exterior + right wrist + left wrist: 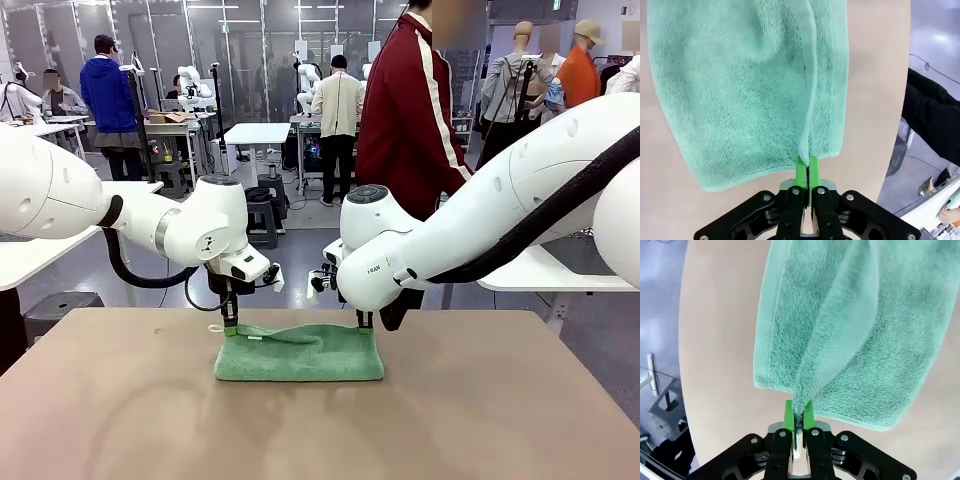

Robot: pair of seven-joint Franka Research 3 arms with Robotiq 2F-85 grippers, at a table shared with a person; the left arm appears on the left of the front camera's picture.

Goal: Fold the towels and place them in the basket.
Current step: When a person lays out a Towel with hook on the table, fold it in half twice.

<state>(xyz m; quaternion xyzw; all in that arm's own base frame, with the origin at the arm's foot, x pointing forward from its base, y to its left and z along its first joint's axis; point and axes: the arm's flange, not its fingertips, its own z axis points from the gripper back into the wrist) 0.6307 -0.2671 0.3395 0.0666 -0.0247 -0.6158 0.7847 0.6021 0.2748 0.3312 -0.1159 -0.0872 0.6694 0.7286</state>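
A mint green towel (300, 355) lies doubled over on the far middle of the tan table (320, 430). My left gripper (231, 328) is shut on the towel's far left corner, and my right gripper (364, 324) is shut on its far right corner. In the left wrist view the green pads (789, 416) pinch the towel's (850, 330) edge. The right wrist view shows the same grip, pads (800, 172) closed on a hem of the towel (740, 90). The top layer sags slightly between the two grips. The basket is out of view.
A person in a dark red jacket (410, 110) stands just beyond the table's far edge, black trouser legs (932, 125) showing in the right wrist view. White tables (545, 270) flank the far side. The near half of the table is bare.
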